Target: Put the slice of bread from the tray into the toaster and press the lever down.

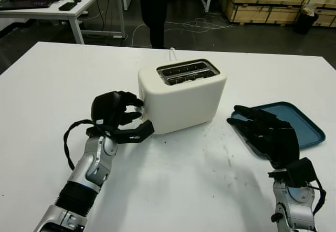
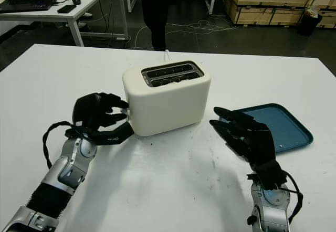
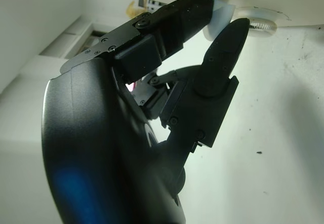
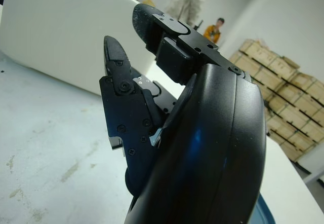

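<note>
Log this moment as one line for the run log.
left hand fingers at toaster lever end | right hand open beside tray | tray bare | slots look dark

- The toaster [image 1: 182, 94] stands mid-table [image 1: 173, 190].
- The left hand [image 1: 116, 114] is at the toaster's left end.
- The tray [image 1: 297, 120] lies right of the toaster.
- The right hand [image 1: 266, 133] is over the tray's near-left edge.
</note>
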You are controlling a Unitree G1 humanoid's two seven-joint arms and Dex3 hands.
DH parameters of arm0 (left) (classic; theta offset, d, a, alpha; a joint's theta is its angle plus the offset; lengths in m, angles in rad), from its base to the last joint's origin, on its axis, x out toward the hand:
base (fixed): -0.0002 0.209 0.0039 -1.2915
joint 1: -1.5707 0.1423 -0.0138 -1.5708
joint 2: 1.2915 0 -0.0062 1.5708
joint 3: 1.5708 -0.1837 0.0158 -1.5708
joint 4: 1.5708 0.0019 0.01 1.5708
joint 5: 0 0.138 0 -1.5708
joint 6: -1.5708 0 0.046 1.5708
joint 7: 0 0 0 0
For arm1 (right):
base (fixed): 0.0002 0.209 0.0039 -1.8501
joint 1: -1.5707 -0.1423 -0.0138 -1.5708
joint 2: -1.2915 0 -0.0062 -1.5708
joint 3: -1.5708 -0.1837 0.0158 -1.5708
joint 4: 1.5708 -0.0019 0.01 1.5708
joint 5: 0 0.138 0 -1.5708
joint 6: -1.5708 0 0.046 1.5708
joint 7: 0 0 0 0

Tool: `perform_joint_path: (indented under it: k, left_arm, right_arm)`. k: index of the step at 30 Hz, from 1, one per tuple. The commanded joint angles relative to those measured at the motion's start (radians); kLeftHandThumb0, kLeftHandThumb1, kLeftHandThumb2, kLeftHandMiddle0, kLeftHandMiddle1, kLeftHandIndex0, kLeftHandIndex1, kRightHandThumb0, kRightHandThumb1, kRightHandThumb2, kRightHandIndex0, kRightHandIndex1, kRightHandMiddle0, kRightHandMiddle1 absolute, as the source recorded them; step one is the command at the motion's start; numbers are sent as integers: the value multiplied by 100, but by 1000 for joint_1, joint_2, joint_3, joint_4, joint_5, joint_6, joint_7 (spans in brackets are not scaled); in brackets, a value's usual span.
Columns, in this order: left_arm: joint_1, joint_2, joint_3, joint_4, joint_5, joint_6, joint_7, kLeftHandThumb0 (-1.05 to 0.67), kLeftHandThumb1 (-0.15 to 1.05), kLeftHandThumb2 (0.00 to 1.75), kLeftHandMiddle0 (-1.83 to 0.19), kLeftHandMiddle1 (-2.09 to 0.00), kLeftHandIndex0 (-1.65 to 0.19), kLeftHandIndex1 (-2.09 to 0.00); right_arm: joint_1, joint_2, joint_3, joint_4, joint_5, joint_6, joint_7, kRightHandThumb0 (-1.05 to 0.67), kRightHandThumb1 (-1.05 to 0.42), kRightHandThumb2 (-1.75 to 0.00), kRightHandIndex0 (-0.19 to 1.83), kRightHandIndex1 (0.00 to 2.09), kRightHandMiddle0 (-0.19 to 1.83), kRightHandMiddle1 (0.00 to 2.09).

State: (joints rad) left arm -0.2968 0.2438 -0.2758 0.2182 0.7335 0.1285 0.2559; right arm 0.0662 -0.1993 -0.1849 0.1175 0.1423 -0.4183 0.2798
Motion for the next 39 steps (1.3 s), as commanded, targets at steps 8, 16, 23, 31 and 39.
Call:
perform_joint_path:
  k: [8, 16, 23, 31, 39]
  left_arm:
    - [62, -136, -300, 228, 15, -35, -298, -31, 81, 1, -103, -74, -124, -1]
    - [48, -81, -251, -6, -34, -11, -331, -21, 78, 0, -98, -114, -126, -2]
    - [81, -185, -329, 410, 33, 35, -341, -18, 78, 0, -98, -44, -118, -1]
    - [47, -165, -306, 356, 7, 48, -397, -21, 83, 1, -97, -38, -115, 0]
    - [53, -66, -242, 114, -28, 13, -353, -25, 81, 0, -105, -67, -122, -2]
  right_arm:
    - [-85, -11, 9, 34, 11, 35, 7, -24, -92, -10, 106, 1, 96, 0]
    - [-75, -13, 6, 24, 12, 33, 8, -24, -92, -10, 106, 1, 95, 0]
    - [-99, -36, -2, 46, 10, 41, 17, -26, -92, -10, 107, 2, 95, 0]
    - [-133, -23, 10, 76, -10, 34, 11, -23, -92, -10, 107, 2, 95, 0]
    - [-143, -17, 4, 78, 1, 37, 9, -23, -92, -10, 107, 2, 95, 0]
